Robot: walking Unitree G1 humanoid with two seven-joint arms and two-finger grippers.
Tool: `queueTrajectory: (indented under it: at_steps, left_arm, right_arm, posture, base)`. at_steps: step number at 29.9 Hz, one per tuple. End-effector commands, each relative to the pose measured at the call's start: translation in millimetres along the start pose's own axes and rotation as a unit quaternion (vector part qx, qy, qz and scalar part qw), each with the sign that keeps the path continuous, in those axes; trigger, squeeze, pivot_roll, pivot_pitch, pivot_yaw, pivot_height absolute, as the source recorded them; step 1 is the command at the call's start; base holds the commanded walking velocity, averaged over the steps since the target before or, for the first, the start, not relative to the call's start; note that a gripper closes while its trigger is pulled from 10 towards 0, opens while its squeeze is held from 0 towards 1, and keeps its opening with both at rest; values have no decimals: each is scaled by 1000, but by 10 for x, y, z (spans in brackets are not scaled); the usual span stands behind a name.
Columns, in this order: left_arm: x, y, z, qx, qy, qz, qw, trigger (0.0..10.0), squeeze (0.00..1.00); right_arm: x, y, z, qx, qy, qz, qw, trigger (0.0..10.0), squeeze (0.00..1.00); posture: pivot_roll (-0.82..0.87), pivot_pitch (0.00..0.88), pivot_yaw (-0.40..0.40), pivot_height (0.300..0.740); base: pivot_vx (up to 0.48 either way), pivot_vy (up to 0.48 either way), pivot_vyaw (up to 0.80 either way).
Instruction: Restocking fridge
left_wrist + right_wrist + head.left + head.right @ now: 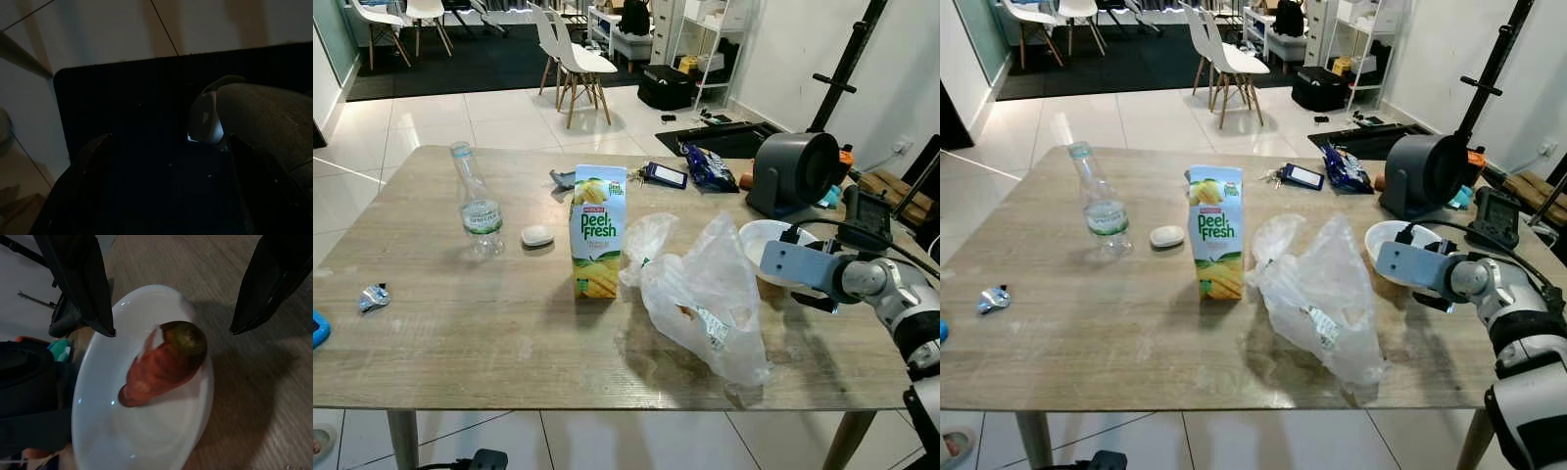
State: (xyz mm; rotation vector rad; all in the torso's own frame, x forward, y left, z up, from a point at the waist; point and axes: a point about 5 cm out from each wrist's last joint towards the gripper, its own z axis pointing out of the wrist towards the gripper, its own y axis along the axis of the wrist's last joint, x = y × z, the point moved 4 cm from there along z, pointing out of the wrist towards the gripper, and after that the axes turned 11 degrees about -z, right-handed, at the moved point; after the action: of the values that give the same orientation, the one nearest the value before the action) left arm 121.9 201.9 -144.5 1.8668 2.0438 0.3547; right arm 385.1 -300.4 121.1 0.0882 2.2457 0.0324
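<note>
Right tool (171,308) spread above bowl (98,431); wrist view reveals mango (164,362).

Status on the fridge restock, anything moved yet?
Nothing looks stocked: the juice carton, water bottle and plastic bag all sit on the table. In hand: the right gripper hovers open above the carrot in the white bowl, not gripping. All items remain.

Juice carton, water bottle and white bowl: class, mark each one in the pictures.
juice carton (598,235), left eye view, front face at the brand name.
water bottle (481,217), left eye view, on its label.
white bowl (98,431), right wrist view, bare inner wall.
</note>
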Motion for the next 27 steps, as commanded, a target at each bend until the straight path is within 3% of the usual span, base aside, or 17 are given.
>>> queueTrajectory:
  at_steps: [1,12,13,16,27]
  left_arm:
    - [-158,-271,-12,42,-23,-2,999,10000,0]
    - [-115,-391,-52,47,-19,-8,999,10000,0]
    - [-119,-387,-51,46,-20,-8,999,10000,0]
    - [-120,-385,-50,46,-20,-7,999,10000,0]
    - [-122,-363,-46,44,-22,-3,999,10000,0]
  right_arm:
    - [22,-3,15,7,5,-5,1000,10000,0]
    - [153,-77,51,37,28,-44,998,10000,0]
    - [149,-77,49,37,28,-44,998,392,0]
    - [145,-78,45,35,29,-44,998,0,0]
    - [56,-159,-15,42,21,-42,998,0,0]
  posture:
    - [68,25,-111,740]
    - [85,75,-124,740]
    - [85,75,-124,740]
    - [85,75,-123,740]
    - [79,71,-115,740]
  base:
    - [0,0,0]
    - [0,0,0]
    - [0,0,0]
    - [0,0,0]
    - [0,0,0]
